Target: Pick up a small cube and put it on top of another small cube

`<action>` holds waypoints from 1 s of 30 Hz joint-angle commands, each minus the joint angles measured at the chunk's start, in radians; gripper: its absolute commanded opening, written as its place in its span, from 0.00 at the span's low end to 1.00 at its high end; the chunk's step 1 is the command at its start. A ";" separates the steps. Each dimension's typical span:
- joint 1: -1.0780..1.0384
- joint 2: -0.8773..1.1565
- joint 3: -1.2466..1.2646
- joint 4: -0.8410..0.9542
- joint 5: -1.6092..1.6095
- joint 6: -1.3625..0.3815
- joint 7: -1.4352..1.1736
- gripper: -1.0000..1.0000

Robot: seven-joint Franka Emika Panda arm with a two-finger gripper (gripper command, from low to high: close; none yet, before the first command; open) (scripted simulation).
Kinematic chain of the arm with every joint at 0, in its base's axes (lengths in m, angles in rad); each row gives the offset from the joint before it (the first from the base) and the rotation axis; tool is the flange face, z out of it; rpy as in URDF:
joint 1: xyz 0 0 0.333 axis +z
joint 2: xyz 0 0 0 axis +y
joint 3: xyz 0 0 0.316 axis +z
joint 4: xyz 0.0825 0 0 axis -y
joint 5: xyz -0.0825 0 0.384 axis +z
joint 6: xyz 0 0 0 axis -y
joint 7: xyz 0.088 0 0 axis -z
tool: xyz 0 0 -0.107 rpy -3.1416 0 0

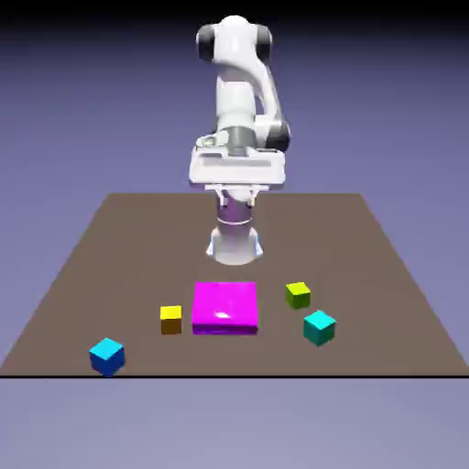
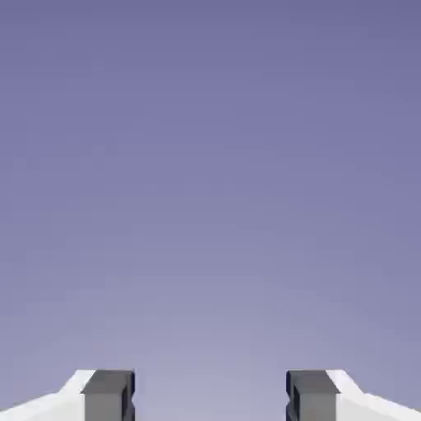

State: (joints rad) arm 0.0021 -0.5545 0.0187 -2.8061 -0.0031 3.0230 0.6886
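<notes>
The small olive, yellow-green cube (image 1: 298,294) rests on the brown table, just to the exterior view's right of a flat magenta block. A plain yellow cube (image 1: 170,319) of about the same size sits on the block's other side. My gripper (image 1: 237,192) hangs high above the table's far half, well behind and above both cubes. In the hand view the gripper (image 2: 210,399) is open: its two grey fingertips (image 2: 108,395) stand apart with nothing between them. That view shows only the blue-violet backdrop, no cube.
A flat magenta block (image 1: 224,307) lies between the two small cubes. A larger teal cube (image 1: 319,327) sits close in front of the olive one. A blue cube (image 1: 107,355) stands near the table's front edge (image 1: 229,375) at the exterior view's left.
</notes>
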 commanded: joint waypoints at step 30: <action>-0.245 0.385 0.466 0.096 -0.077 -0.348 -1.305 0.50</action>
State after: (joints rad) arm -0.2433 -0.1699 0.4845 -2.7099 -0.0802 2.6748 -0.6161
